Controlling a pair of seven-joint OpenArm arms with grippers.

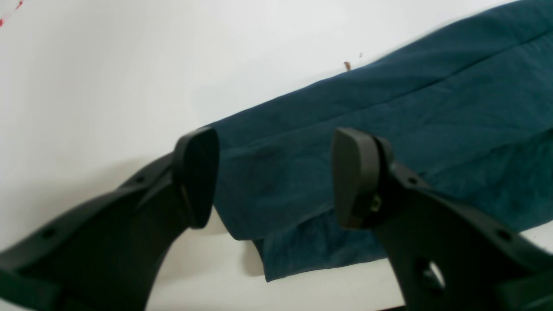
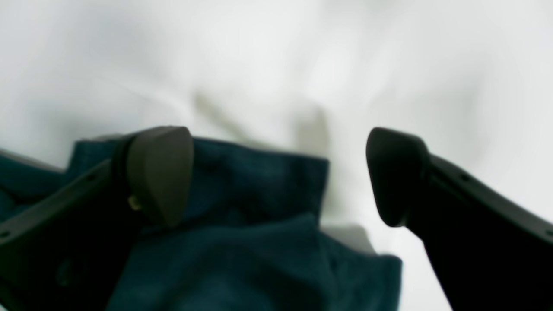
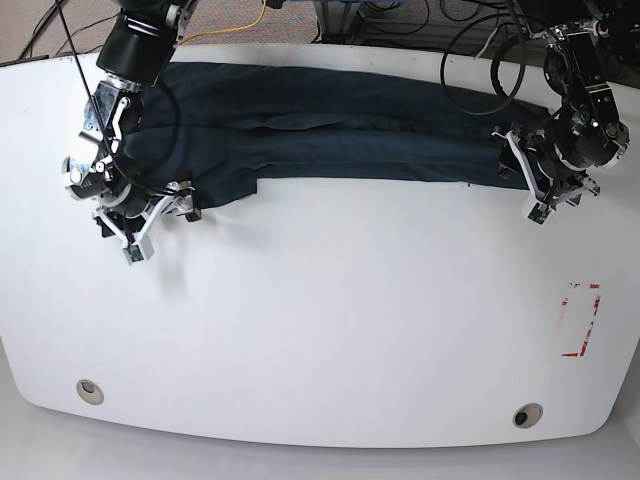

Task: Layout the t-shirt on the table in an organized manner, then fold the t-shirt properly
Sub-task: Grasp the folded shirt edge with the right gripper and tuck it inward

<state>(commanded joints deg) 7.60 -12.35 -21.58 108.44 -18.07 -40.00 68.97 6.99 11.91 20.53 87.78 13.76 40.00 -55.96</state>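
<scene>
The left pincer (image 1: 274,177) gapes wide over the t-shirt (image 1: 389,142) end on the table (image 1: 129,65).

Black arms, rounded black fingertips (image 1: 196,177)

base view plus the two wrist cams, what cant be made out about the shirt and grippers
- Dark navy-blue fabric t-shirt: neck label not visible in any view.
- Right wrist view: blurred, so contact between the black right gripper and the cloth is unclear.
- Glossy white table: side edges cut off.
</scene>
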